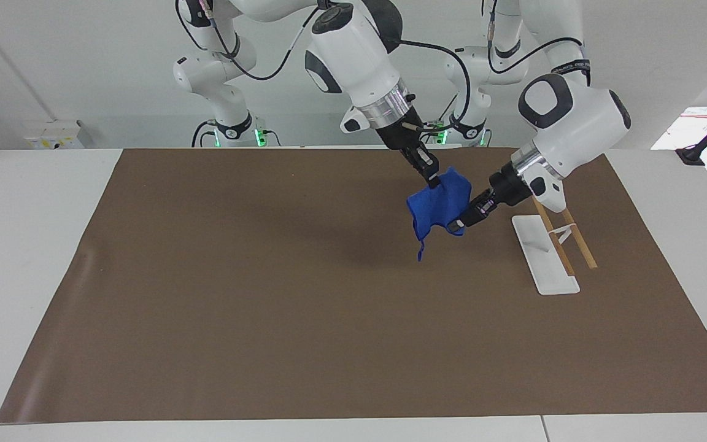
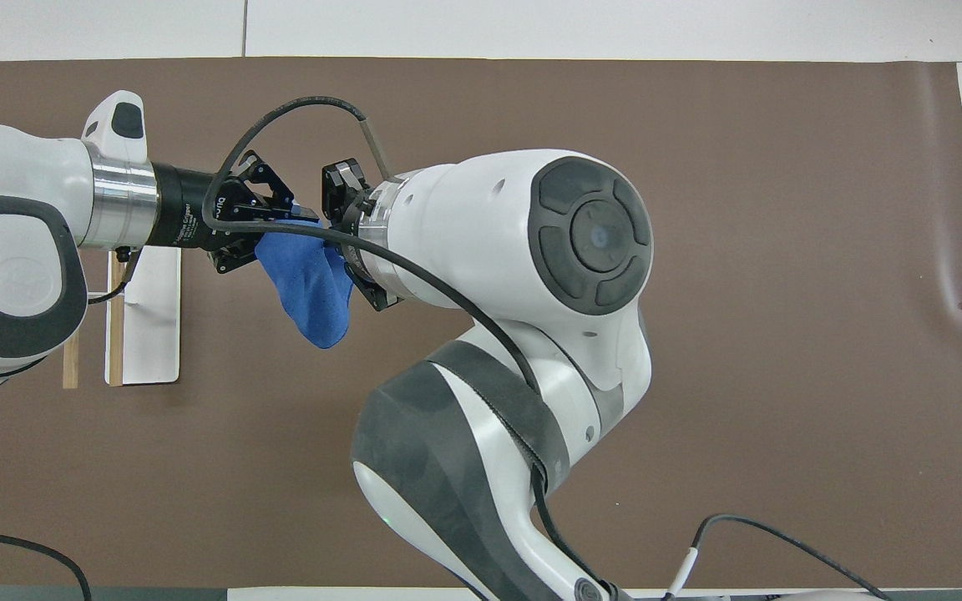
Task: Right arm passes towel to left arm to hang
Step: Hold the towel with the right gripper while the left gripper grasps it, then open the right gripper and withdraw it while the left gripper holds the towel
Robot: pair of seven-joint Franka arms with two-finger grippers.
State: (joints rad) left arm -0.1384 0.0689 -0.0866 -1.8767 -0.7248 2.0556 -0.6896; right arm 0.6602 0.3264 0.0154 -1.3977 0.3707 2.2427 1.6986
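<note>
My right gripper point(image 1: 433, 180) hung over the brown mat point(image 1: 267, 307), its fingers clamped on the top edge of the towel point(image 1: 438, 207), which dangled in the air clear of the mat. The towel fell in bunched blue folds below my fingers, and its string loop point(image 1: 421, 250) trailed from the lowest corner. My left gripper point(image 1: 459, 222) came in from the left arm's end of the table and met the towel at its lower edge, on the side toward the rack point(image 1: 547, 248). In the overhead view my left gripper point(image 2: 268, 227) had its fingers drawn in around the towel's point(image 2: 307, 284) edge, with the cloth between them; I could not tell whether they had fully clamped it. My right gripper point(image 2: 346, 219) in that view was partly hidden under my own right arm point(image 2: 531, 250). The rack, a white base with two wooden bars, stood on the mat toward the left arm's end of the table, near the towel but apart from it, partly under my left arm point(image 2: 22, 234) in the overhead view.
</note>
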